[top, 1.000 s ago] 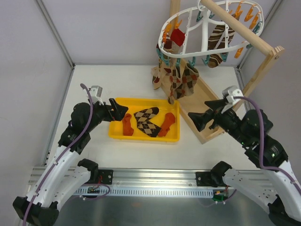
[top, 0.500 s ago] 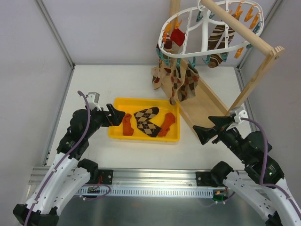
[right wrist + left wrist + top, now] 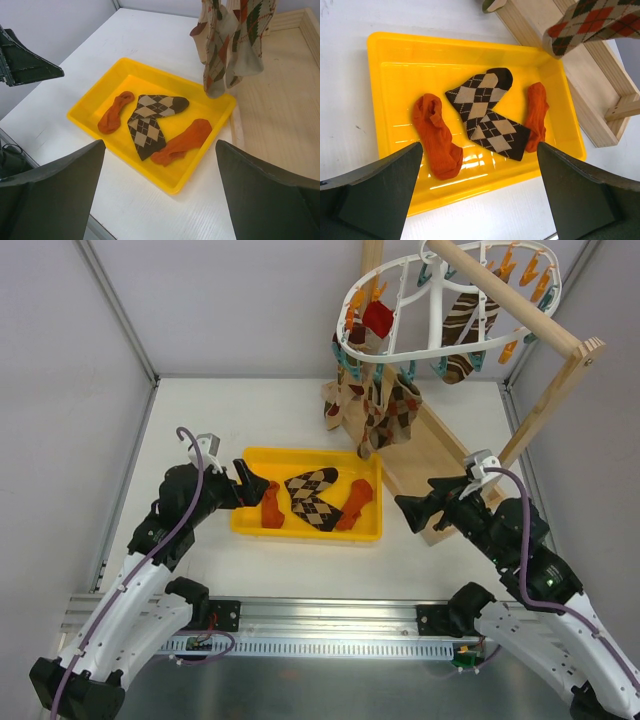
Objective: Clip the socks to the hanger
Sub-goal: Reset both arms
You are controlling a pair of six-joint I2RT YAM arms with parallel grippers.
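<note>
A tray (image 3: 310,536) sits on the table (image 3: 250,415) at the centre of the overhead view. Inside it, the left sock (image 3: 271,506) lies at the left end, a folded sock (image 3: 312,496) in the middle and the right sock (image 3: 355,505) at the right end. A stand (image 3: 425,455) rests just right of the tray, reaching toward the upper right. The hanger (image 3: 436,320) hangs from its rod (image 3: 505,302) at the top of the frame. The hanging socks (image 3: 380,410) dangle behind the tray's far right corner. The left gripper (image 3: 256,480) is at the tray's left edge. The right gripper (image 3: 412,508) is right of the tray, before the stand's base.
</note>
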